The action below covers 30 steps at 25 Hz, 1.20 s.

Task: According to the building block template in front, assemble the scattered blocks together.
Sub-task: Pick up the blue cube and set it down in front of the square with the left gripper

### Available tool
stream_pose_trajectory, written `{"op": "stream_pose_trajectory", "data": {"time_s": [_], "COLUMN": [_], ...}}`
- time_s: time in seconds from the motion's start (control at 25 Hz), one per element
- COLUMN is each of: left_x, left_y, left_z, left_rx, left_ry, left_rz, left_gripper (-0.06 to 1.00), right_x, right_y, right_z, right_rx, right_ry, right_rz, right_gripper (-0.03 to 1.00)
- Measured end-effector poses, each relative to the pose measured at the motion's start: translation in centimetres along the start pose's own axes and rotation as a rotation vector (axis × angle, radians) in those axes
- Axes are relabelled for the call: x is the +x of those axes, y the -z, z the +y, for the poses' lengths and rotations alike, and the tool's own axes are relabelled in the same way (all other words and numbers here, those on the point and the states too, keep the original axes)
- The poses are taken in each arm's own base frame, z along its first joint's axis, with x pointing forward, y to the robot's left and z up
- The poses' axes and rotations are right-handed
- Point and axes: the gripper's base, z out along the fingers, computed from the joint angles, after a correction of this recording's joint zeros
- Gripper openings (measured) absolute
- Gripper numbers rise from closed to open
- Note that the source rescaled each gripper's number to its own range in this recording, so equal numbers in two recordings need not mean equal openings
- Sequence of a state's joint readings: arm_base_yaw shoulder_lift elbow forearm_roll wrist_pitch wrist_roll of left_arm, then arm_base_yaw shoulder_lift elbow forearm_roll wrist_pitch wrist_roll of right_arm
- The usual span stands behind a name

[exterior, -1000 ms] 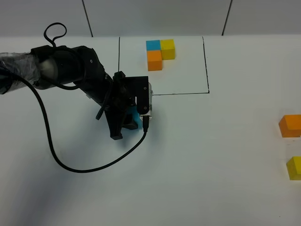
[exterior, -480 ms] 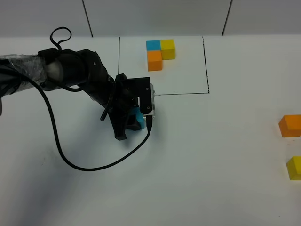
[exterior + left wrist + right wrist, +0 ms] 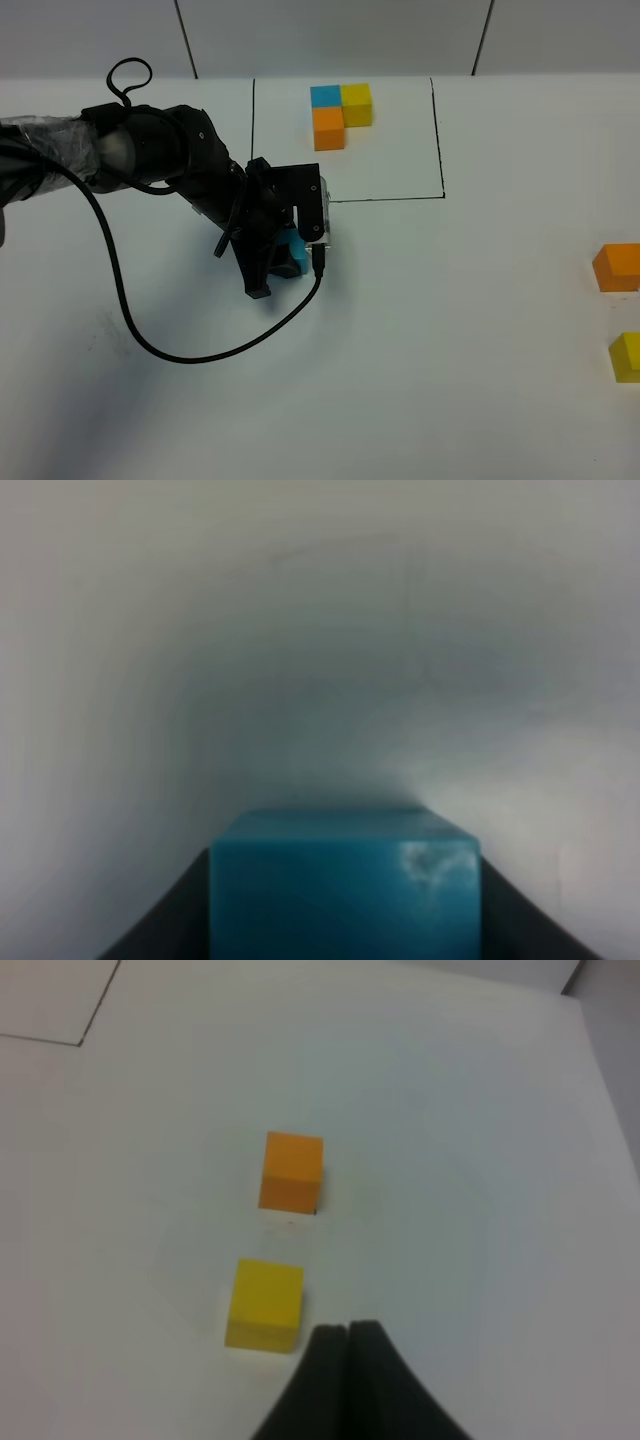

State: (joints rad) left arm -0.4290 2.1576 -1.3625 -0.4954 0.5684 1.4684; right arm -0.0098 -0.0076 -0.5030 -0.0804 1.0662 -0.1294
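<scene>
Blue cube (image 3: pixel 293 252), orange cube (image 3: pixel 617 267), yellow cube (image 3: pixel 627 357) (white table (image 3: pixel 450 350)).

The white table (image 3: pixel 420 340) carries the framed cube template (image 3: pixel 340 112) a little beyond the left claw (image 3: pixel 282 262), toward the far edge. An orange cube (image 3: pixel 617 267) and a yellow cube (image 3: pixel 626 357) lie well off to that claw's right, slightly apart from each other, just ahead of the right claw (image 3: pixel 345 1332).
</scene>
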Motion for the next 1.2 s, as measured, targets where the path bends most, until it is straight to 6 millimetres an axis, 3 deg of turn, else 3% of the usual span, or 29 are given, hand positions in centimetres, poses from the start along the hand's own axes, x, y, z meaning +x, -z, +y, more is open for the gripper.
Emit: {"op": "stream_pose_trajectory", "data": {"time_s": [0.08, 0.28, 0.4, 0.68, 1.04, 1.2], "left_x": [0.0, 0.2, 0.2, -0.1, -1.8, -2.1], "left_y": [0.0, -0.3, -0.3, 0.7, 5.2, 6.5], "left_z": [0.0, 0.1, 0.2, 0.3, 0.3, 0.0], "left_rx": [0.001, -0.005, -0.016, -0.039, -0.112, -0.105], "left_ry": [0.014, 0.077, 0.100, 0.087, 0.055, 0.044], "left_rz": [0.002, 0.009, 0.013, 0.012, -0.040, -0.048], "left_gripper": [0.55, 0.82, 0.91, 0.93, 0.91, 0.80], "right_x": [0.0, 0.0, 0.0, 0.0, 0.0, 0.0], "right_y": [0.0, 0.0, 0.0, 0.0, 0.0, 0.0], "right_z": [0.0, 0.0, 0.0, 0.0, 0.0, 0.0], "right_rx": [0.000, 0.000, 0.000, 0.000, 0.000, 0.000], "right_ry": [0.000, 0.000, 0.000, 0.000, 0.000, 0.000], "right_rz": [0.000, 0.000, 0.000, 0.000, 0.000, 0.000], "right_gripper": [0.00, 0.00, 0.00, 0.00, 0.00, 0.00]}}
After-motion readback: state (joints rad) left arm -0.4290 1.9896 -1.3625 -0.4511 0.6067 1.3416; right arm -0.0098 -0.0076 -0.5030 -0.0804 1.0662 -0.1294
